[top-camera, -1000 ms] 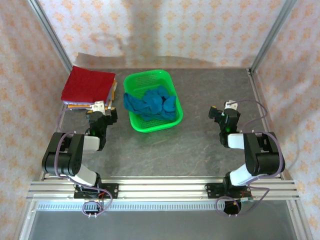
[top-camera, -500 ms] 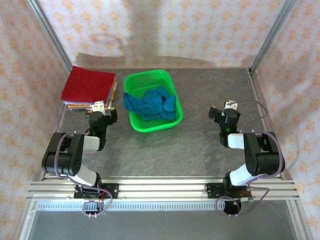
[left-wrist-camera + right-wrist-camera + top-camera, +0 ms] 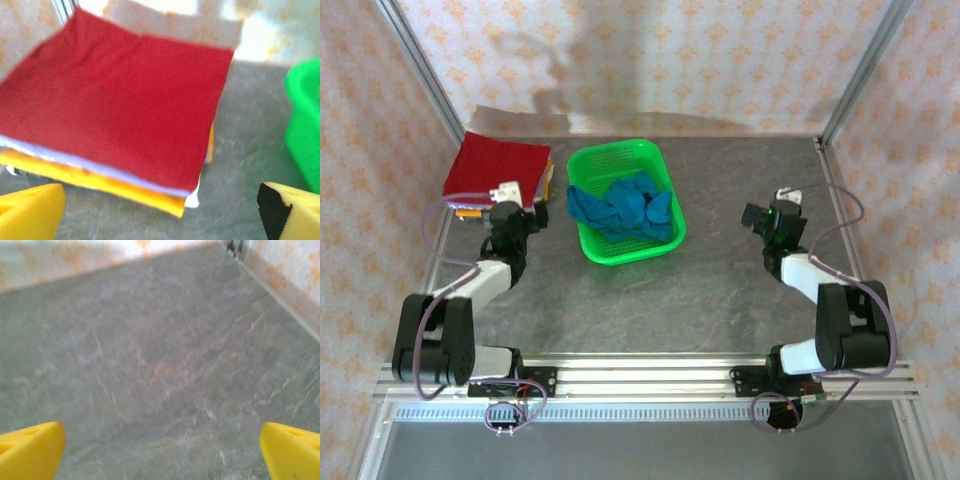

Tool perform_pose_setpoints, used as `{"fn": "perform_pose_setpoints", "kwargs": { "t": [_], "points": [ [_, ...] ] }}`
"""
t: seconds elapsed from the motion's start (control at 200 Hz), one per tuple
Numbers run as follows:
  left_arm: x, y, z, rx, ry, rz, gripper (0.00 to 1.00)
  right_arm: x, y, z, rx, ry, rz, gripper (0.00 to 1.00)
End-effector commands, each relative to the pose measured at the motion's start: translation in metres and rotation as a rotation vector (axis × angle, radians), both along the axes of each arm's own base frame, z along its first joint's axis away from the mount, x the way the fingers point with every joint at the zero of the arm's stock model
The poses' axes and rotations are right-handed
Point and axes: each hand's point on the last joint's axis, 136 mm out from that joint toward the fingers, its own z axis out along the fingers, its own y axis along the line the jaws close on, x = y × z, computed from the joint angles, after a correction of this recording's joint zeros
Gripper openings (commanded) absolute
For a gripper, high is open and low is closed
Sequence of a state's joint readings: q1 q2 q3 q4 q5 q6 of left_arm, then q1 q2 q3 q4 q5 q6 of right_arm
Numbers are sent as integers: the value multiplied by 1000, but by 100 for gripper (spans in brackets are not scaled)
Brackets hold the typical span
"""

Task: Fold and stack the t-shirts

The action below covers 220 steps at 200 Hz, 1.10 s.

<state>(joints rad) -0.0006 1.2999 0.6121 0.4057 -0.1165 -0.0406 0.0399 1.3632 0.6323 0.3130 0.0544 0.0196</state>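
The crumpled teal-blue t-shirt lies in the green basket by the table's far edge, just right of the wide-spread left gripper facing the folded stack in the far-left corner; the right gripper, equally spread, sits farther away.

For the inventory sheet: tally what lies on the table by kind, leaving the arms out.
Stack of folded t-shirts: 1
Green basket: 1
Crumpled blue cloth heap, inside the basket: 1
Total: 3
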Motion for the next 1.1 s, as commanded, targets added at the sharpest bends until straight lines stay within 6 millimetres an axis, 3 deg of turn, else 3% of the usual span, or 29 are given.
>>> {"fn": "perform_pose_setpoints", "kwargs": {
  "t": [0.0,0.21,0.355,0.596,0.716,0.901,1.096],
  "points": [
    [-21,-5,2,-109,151,40,100,-29,2,-3,82,147,-65,99],
    [-28,-62,11,-411,319,-88,99,-62,39,18,191,301,-40,99],
    [-15,-87,8,-460,368,-142,99,-79,62,23,266,392,-3,99],
    [5,-112,-37,-473,545,-183,99,-95,68,38,308,457,6,99],
    [17,-132,-62,-543,595,-232,99,-100,70,35,329,478,-2,99],
    [29,-180,-81,-589,654,-357,99,-108,71,40,350,474,2,99],
    [35,-253,-79,-577,700,-539,99,-110,77,38,383,508,7,99]
  ]
}}
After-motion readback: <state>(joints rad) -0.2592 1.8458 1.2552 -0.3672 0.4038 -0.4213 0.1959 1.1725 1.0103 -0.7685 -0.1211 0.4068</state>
